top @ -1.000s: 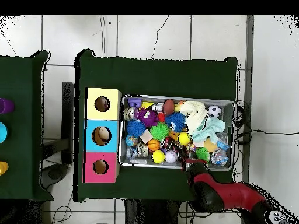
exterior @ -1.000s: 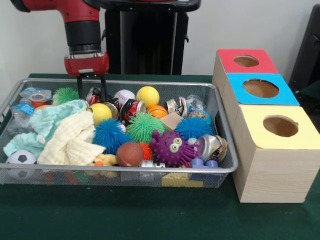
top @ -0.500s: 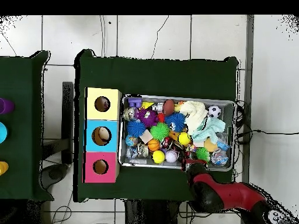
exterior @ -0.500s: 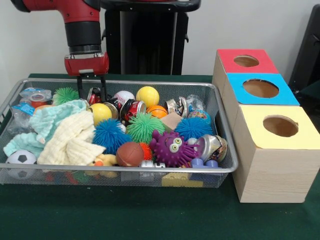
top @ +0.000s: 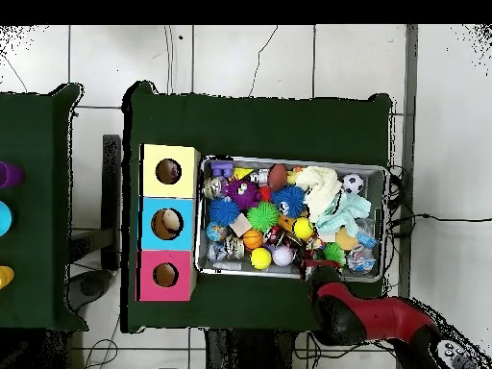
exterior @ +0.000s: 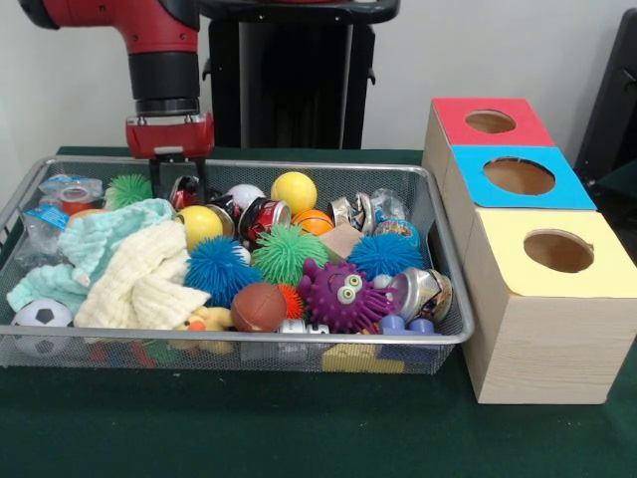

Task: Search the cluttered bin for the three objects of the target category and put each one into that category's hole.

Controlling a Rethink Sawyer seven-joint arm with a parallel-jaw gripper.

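Note:
The silver wire-mesh bin (exterior: 299, 340) lies on the green table, full of toys; it also shows in the overhead view (top: 293, 160). My gripper (exterior: 179, 191) is low over the bin's far left part. It is open, with its fingers (exterior: 156, 179) on either side of a crushed red and silver can (exterior: 185, 190). In the overhead view the gripper (top: 309, 262) is at the bin's bottom edge. Three wooden boxes with round holes stand beside the bin: red top (exterior: 453, 115), blue top (exterior: 473, 164), yellow top (exterior: 508, 234).
The bin holds a yellow ball (exterior: 294, 191), a baseball (exterior: 246, 191), more crushed cans (exterior: 261, 216), spiky balls (exterior: 285, 252), a purple monster toy (exterior: 340, 295), pale cloths (exterior: 129, 261) and a small football (exterior: 42, 315). The black pedestal (exterior: 289, 80) stands behind.
The gripper has come down a little into the bin and shifted slightly left, around the crushed can. The baseball has moved slightly.

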